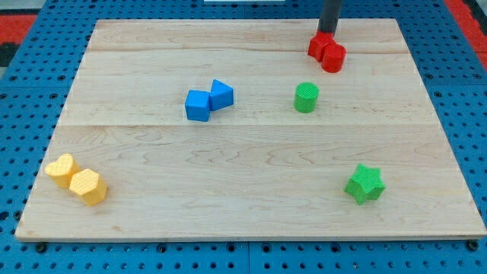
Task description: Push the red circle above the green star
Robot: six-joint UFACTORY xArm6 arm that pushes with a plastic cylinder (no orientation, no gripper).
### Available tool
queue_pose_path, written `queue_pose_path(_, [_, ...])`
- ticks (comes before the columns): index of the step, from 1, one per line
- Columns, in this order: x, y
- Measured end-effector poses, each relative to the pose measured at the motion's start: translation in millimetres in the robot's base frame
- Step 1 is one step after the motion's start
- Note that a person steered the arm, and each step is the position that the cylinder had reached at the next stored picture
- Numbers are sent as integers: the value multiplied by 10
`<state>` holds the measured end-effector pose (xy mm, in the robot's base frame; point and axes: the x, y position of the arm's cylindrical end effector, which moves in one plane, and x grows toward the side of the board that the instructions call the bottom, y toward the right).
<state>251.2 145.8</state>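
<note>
You see my tip [326, 33] at the far right, touching 2 red blocks [327, 52]; the green star [364, 184] sits near right. No gripper exists, only a rod.

The rod comes down from the top edge of the frame, right of centre, nearly upright and dark grey. Only its lower stretch shows; the arm above is out of frame. My tip [326, 33] sits in the upper right of the frame, low at board level, its very end partly hidden.
</note>
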Motion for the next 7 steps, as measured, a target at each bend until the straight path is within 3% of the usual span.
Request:
queue_pose_path(2, [953,48])
queue_pose_path(4, [1820,461])
queue_pose_path(7, [2105,917])
